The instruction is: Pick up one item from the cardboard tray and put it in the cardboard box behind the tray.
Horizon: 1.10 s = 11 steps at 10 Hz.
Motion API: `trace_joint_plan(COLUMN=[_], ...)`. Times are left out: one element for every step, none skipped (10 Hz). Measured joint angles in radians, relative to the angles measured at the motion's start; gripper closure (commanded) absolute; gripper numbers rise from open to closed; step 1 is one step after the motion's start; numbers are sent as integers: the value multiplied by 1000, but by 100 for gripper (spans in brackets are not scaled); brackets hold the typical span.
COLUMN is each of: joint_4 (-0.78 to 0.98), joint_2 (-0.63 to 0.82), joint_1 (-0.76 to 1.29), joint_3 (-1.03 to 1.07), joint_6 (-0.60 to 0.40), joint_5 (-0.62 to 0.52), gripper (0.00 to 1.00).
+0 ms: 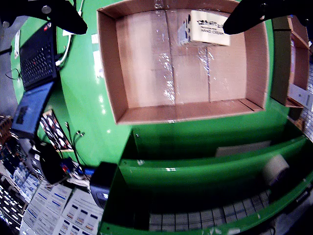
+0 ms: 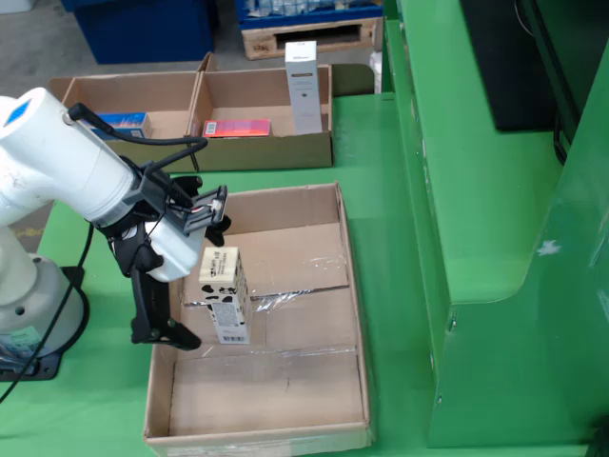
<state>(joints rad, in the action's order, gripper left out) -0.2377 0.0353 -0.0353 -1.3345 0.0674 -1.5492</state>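
Note:
In the still view my gripper (image 2: 205, 281) hangs over the left side of the big open cardboard box (image 2: 352, 286). Its black fingers (image 2: 162, 324) are spread wide. A small white carton with black cow-like spots (image 2: 224, 295) stands upright on the box floor between them, touching neither finger. In the gripper view the fingers of the gripper (image 1: 161, 29) show at the top corners, and the carton (image 1: 208, 27) lies nearer the right finger. The cardboard tray (image 2: 328, 143) beyond the box holds a blue item (image 2: 124, 124), a red item (image 2: 238, 127) and a tall white box (image 2: 302, 86).
A green metal frame (image 2: 476, 190) rises along the right of the box. The arm's base (image 2: 29, 305) stands at the left. In the gripper view a laptop (image 1: 36, 58) is at the left and a tape roll (image 1: 275, 169) sits on a green shelf.

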Motion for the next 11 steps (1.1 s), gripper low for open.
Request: trace_joint_plan(joint_4=[20, 26, 41, 51, 75, 95, 120, 136, 152, 184, 201], joint_2=[40, 83, 121, 181, 221, 258, 279, 279, 281, 276, 271], joint_1=[-41, -83, -124, -179, -222, -262, -317, -360, -400, -456, -498], joint_3=[-32, -63, -97, -146, -183, -193, -193, -193, -193, -176, -172], joint_6=[40, 77, 117, 172, 212, 255, 310, 350, 391, 446, 479], joint_5=[26, 58, 83, 124, 164, 189, 221, 230, 250, 270, 276], gripper=[0, 0, 0, 0, 0, 0, 0, 0, 0, 0, 0])
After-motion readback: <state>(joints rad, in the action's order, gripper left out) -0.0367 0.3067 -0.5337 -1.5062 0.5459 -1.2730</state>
